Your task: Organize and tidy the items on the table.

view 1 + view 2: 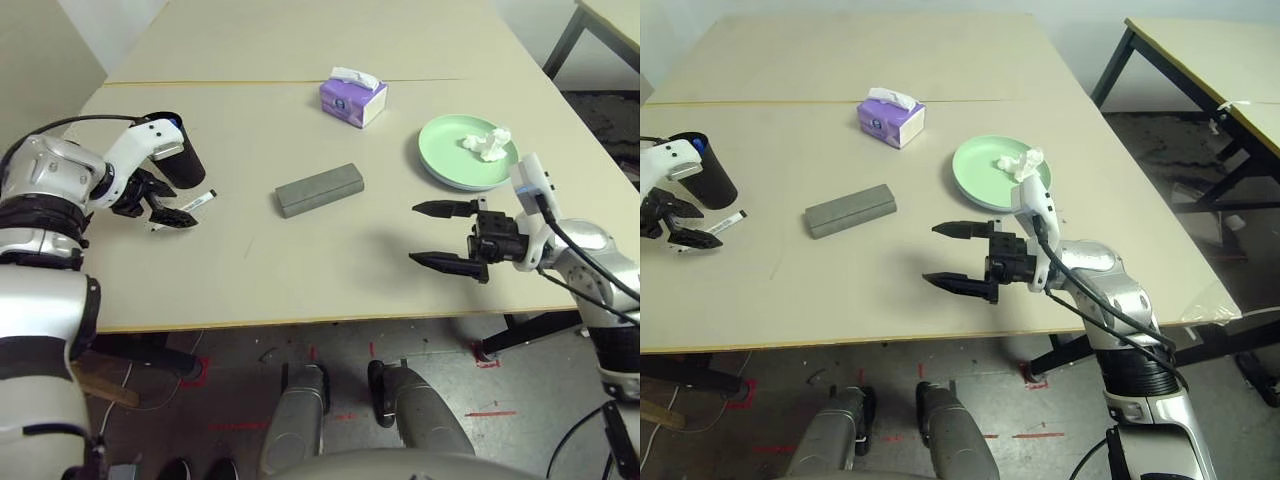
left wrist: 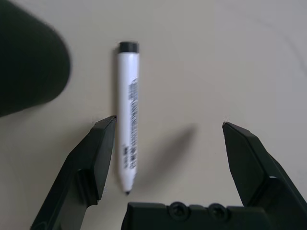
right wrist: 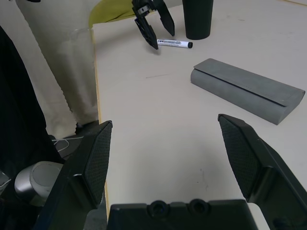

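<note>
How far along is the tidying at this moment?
Apparently done: a blue-capped marker stands in the black cup, and the crumpled tissue lies on the green plate. In hand: the open left gripper hangs over the black-capped marker. Left: the grey case. The right gripper is open, empty.

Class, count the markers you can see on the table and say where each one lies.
1. A white marker with a black cap lies flat on the table beside the black cup, under the open left pincer. Others may be hidden.

Even, soft overhead light, faint shadows; the black cup [image 2: 29,57] is blurred.
</note>
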Tool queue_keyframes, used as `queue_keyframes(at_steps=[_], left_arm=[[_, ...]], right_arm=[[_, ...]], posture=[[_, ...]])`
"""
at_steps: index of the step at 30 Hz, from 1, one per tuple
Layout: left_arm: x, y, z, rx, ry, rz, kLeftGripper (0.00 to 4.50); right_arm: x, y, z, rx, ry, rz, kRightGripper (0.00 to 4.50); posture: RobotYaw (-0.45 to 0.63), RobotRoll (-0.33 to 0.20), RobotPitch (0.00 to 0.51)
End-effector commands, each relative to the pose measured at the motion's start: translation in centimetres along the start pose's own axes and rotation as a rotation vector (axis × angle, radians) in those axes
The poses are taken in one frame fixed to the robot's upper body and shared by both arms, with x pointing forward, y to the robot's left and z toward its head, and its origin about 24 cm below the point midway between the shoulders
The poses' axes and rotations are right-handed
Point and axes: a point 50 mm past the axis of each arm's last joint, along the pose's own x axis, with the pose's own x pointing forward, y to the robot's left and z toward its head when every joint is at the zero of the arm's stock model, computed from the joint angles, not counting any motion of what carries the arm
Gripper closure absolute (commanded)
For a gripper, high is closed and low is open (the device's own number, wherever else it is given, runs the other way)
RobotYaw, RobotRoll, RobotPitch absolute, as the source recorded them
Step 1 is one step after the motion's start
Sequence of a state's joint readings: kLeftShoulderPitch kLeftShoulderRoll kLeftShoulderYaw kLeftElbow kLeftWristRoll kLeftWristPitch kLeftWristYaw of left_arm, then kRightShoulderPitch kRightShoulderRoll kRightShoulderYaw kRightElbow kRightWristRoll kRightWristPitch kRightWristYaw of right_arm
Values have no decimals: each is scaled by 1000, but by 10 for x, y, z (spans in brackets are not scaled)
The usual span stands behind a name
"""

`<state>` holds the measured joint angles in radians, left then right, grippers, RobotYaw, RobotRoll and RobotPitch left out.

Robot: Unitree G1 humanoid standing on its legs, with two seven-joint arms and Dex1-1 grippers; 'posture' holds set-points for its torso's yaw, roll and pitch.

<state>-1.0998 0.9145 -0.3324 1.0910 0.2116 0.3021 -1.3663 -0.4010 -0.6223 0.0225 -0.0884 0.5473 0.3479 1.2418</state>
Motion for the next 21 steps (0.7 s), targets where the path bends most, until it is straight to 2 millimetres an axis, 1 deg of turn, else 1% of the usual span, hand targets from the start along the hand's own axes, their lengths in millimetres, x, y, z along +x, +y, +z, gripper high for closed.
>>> queue_keyframes(at_steps=[1, 9, 21], left_arm=[[1, 0, 0, -17, -4, -8, 38], [3, 2, 5, -7, -7, 13, 38], [9, 2, -2, -4, 43, -3, 38]], right_arm=[[2, 2, 1, -12, 21, 15, 0], [2, 3, 2, -16, 22, 13, 0], [2, 3, 5, -23, 26, 10, 0]], posture=[[-88, 0, 170], [-98, 0, 171], [-99, 0, 171]])
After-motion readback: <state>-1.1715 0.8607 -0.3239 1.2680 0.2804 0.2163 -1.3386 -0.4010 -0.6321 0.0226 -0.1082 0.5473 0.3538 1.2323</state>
